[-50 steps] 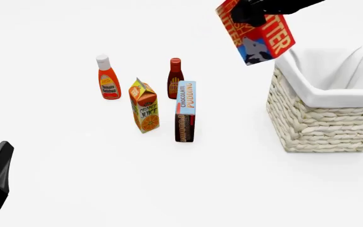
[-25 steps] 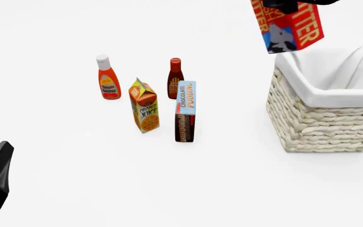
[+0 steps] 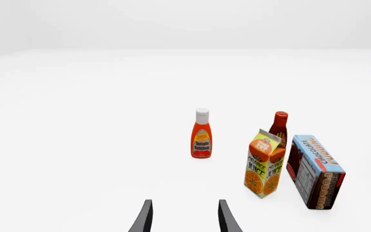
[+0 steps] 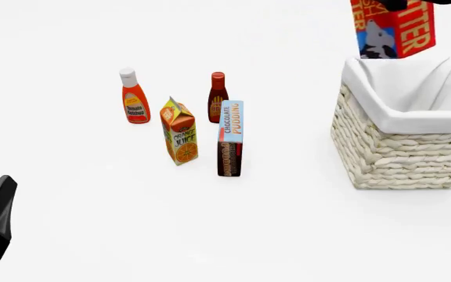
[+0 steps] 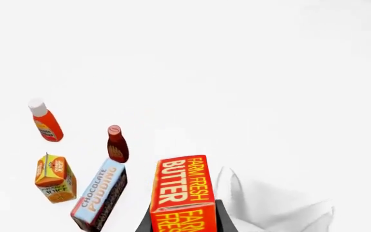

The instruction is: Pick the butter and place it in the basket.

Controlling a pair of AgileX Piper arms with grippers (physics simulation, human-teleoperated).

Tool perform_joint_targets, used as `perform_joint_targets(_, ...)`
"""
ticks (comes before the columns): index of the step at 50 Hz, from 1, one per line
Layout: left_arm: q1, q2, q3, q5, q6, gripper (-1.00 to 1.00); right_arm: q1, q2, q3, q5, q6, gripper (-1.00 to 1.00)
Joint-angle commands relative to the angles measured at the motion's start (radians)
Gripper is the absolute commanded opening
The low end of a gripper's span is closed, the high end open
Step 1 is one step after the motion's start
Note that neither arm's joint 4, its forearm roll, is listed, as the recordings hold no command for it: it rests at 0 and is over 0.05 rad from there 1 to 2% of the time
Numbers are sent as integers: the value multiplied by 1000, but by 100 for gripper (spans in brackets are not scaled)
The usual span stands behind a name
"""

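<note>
In the left wrist view the left gripper (image 3: 184, 217) hangs low with its two fingers apart and nothing between them, facing the ketchup bottle (image 3: 202, 134), the orange juice carton (image 3: 264, 163), the dark sauce bottle (image 3: 279, 126) and the chocolate pudding box (image 3: 317, 171); all stand upright. In the front view the butter (image 4: 392, 28) hangs in the air above the far left part of the basket (image 4: 401, 150), while the right gripper itself is mostly cut off at the frame's edge. The sensible move is probably to carry it further over the liner's opening, lower it past the rim, then let go. The right wrist view shows the right gripper (image 5: 183, 218) clamped on the butter, cloth liner (image 5: 272, 205) beneath; the groceries lie well aside, so nothing blocks the drop.
</note>
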Motion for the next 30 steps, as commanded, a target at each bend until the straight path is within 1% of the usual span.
perform_joint_targets(1,0,0,0,0,0,100,-45,-43,35,-56,24,-100)
perform_joint_targets(2,0,0,0,0,0,100,-70,-52,49,-75,27,-100)
perform_joint_targets(6,0,0,0,0,0,100,-70,-52,49,-75,27,-100)
perform_joint_targets(8,0,0,0,0,0,100,-99,-59,66,-93,35,-100)
perform_joint_targets(12,0,0,0,0,0,100,-99,-59,66,-93,35,-100)
perform_joint_targets(13,0,0,0,0,0,100,-117,-69,97,-126,49,-100)
perform_joint_targets(16,0,0,0,0,0,100,-120,-72,105,-134,50,-100)
perform_joint_targets(17,0,0,0,0,0,100,-127,-80,126,-157,60,-100)
perform_joint_targets(20,0,0,0,0,0,100,-133,-91,145,-177,73,-100)
perform_joint_targets(26,0,0,0,0,0,100,-142,-102,166,-197,71,-100)
perform_joint_targets(27,0,0,0,0,0,100,-152,-115,187,-219,77,-100)
perform_joint_targets(30,0,0,0,0,0,100,-157,-118,198,-232,81,-100)
